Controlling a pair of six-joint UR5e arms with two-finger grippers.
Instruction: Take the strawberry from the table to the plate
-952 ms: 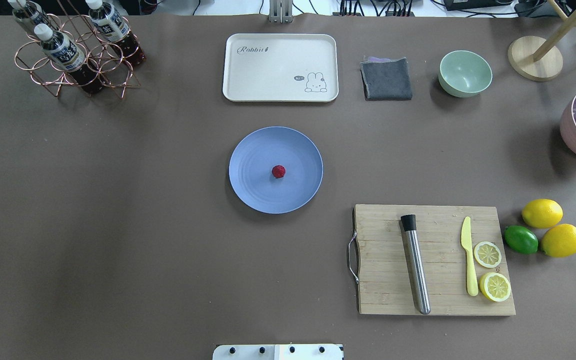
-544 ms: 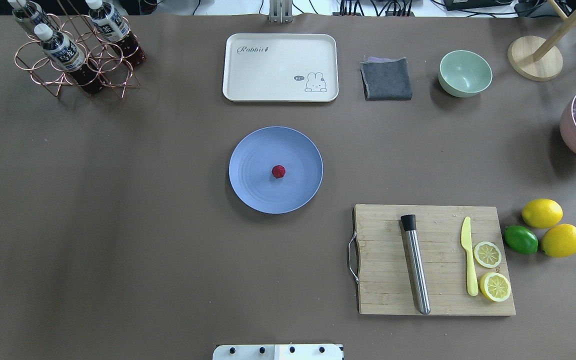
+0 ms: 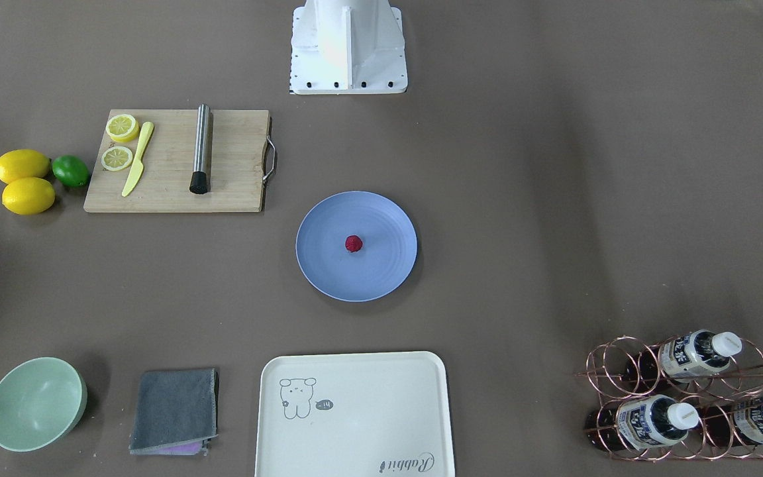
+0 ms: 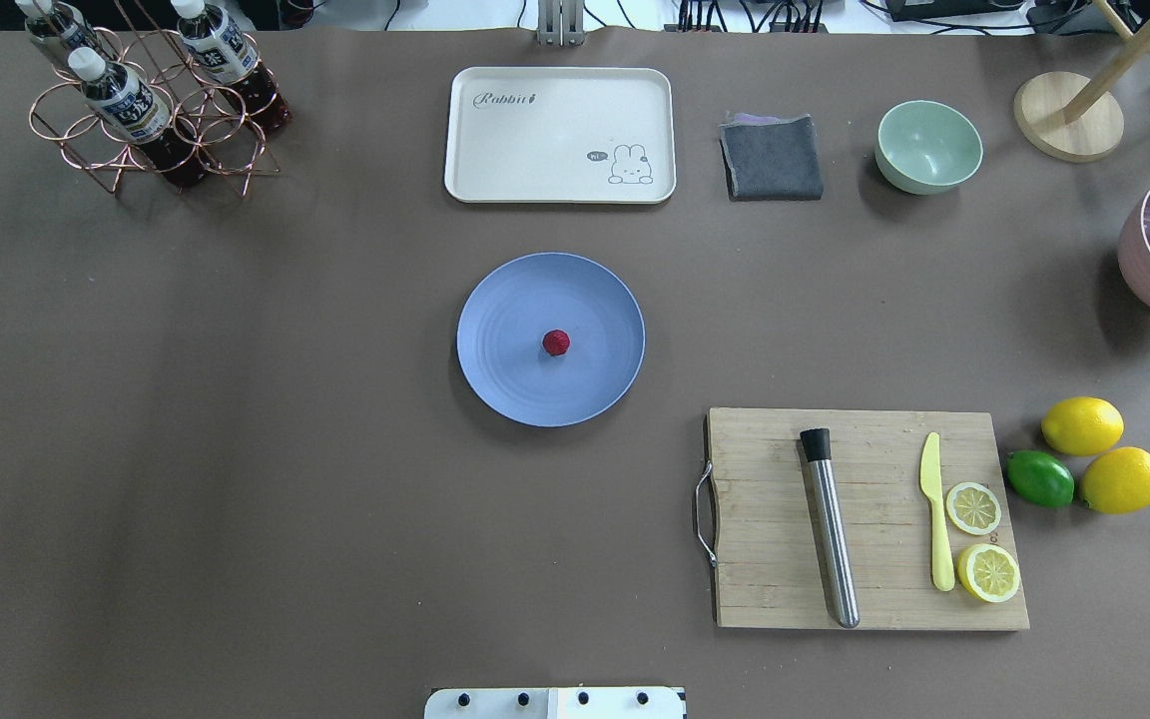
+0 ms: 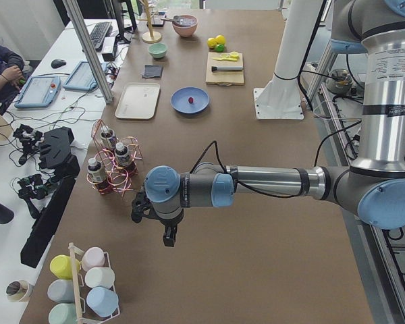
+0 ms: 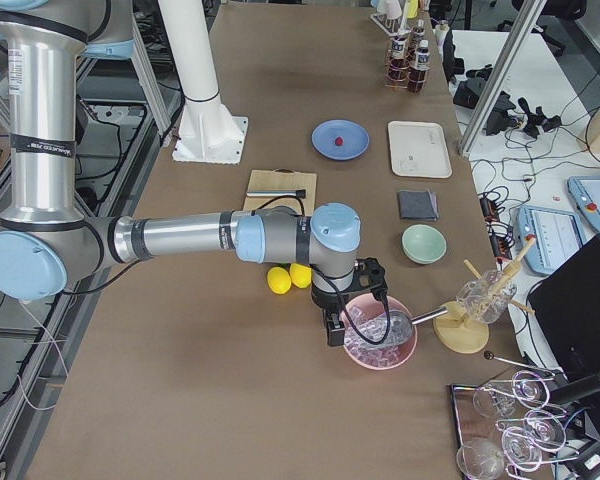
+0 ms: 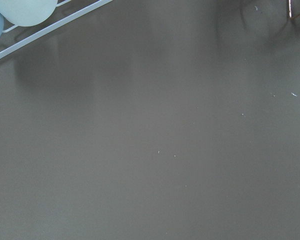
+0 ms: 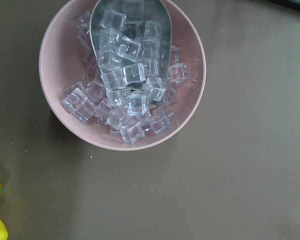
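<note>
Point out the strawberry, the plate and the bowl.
strawberry (image 4: 556,343), overhead view, its middle.
plate (image 4: 507,377), overhead view, bare surface at lower left.
bowl (image 4: 928,147), overhead view, its inner wall.

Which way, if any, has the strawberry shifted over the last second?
No. In the overhead view the strawberry lies just where it was, near the middle of the plate, which keeps its place below the cream tray.
</note>
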